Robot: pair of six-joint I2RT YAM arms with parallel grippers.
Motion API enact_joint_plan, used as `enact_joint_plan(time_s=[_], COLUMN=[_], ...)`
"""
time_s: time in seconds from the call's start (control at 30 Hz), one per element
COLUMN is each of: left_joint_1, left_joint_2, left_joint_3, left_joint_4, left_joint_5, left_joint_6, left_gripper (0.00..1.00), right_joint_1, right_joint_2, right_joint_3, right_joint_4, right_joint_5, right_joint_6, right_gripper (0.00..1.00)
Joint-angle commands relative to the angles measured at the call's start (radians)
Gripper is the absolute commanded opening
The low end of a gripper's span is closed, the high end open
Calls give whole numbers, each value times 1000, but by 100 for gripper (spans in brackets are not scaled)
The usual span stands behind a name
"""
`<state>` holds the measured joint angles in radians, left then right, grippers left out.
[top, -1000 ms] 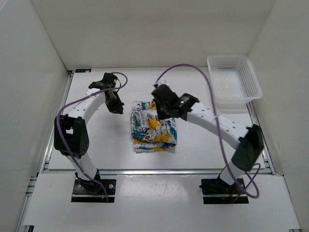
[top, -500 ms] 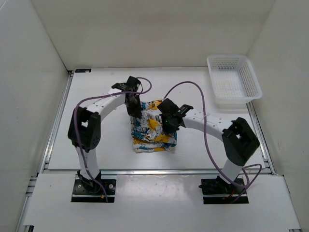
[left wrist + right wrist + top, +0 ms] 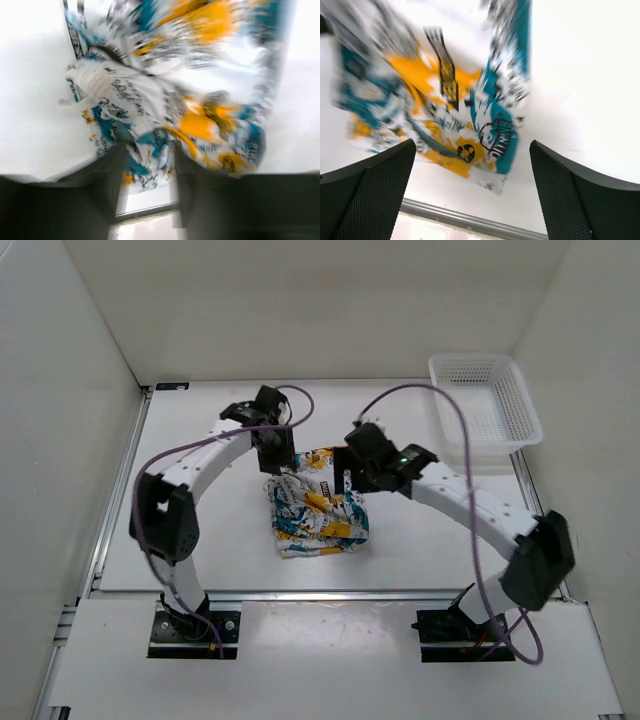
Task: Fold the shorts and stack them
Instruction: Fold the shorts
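The shorts [image 3: 318,512], white with a teal, yellow and black print, lie folded in a bundle at the middle of the table. My left gripper [image 3: 283,466] hangs over their far left corner. In the blurred left wrist view its dark fingers [image 3: 112,185] stand apart, with the shorts [image 3: 200,100] just past the tips. My right gripper [image 3: 353,480] hovers over the far right edge. Its mesh-padded fingers [image 3: 367,192] stand wide apart above the shorts [image 3: 445,100], and nothing is held between them.
A white plastic mesh basket [image 3: 485,405] stands at the back right corner of the table. A metal rail [image 3: 470,222] runs along the table's near edge. White walls close in the left, back and right sides.
Both arms swung in over the shorts' far edge with jaws shut. Now both grippers have opened, the right arm's elbow has swung out right, and the far fold lies loose.
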<state>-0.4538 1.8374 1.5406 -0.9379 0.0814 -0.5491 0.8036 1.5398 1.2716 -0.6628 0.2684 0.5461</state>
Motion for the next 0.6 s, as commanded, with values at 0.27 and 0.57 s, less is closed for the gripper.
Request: enact_joint_plan(time_s=[0.27, 0.57], left_joint_1=[7, 38], left_joint_2=[-539, -859], left_joint_3=[73, -54], left_joint_4=[-98, -107], left_joint_5=[-133, -209], left_joint_6=[83, 28], left_gripper=[100, 100], right_joint_1=[-191, -236], right_joint_2=[-423, -564], right_joint_3=[-20, -178], right_joint_4=[-261, -313], right_joint_5=[474, 505], right_joint_6=[-8, 69], right_gripper=[99, 99])
